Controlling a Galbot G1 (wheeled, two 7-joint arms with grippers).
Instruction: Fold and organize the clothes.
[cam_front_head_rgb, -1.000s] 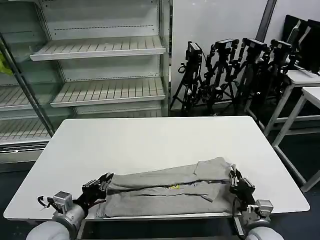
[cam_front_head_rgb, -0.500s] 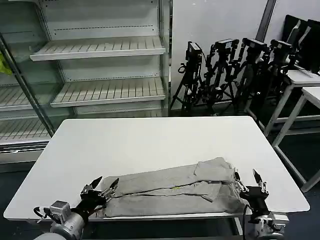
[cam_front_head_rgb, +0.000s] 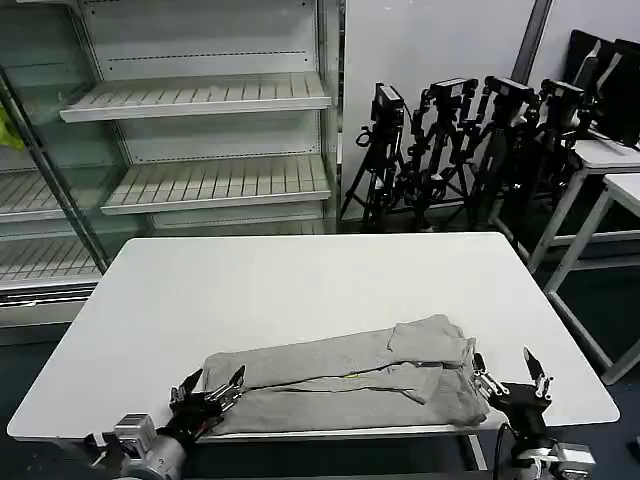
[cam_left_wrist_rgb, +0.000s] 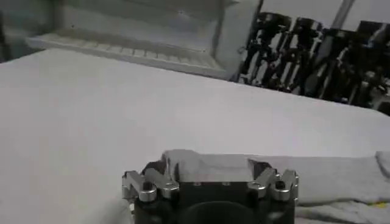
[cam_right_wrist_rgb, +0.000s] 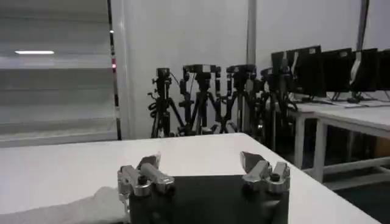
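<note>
Left gripper (cam_front_head_rgb: 208, 389): I see it at the table's near edge, just off the left end of the shirt, fingers spread apart and holding nothing; in my left wrist view the same fingers (cam_left_wrist_rgb: 145, 182) stand apart with grey cloth just beyond them.
Right gripper (cam_front_head_rgb: 509, 373): at the table's near right corner, just off the right end of the shirt, prongs wide apart and empty; my right wrist view shows the fingertips (cam_right_wrist_rgb: 146, 168) apart with a bit of grey fabric beside them.
Shirt (cam_front_head_rgb: 345, 378): one grey shirt, folded into a long band lying flat along the near edge of the table, between my two grippers; a folded flap sits on top toward its right end, and a small yellow print shows near the middle.
Table (cam_front_head_rgb: 300, 280): one white table, its far half bare.
Behind the table: shelving (cam_front_head_rgb: 195, 140) to the far left, and a cluster of black tripods (cam_front_head_rgb: 460, 140) to the far right.
</note>
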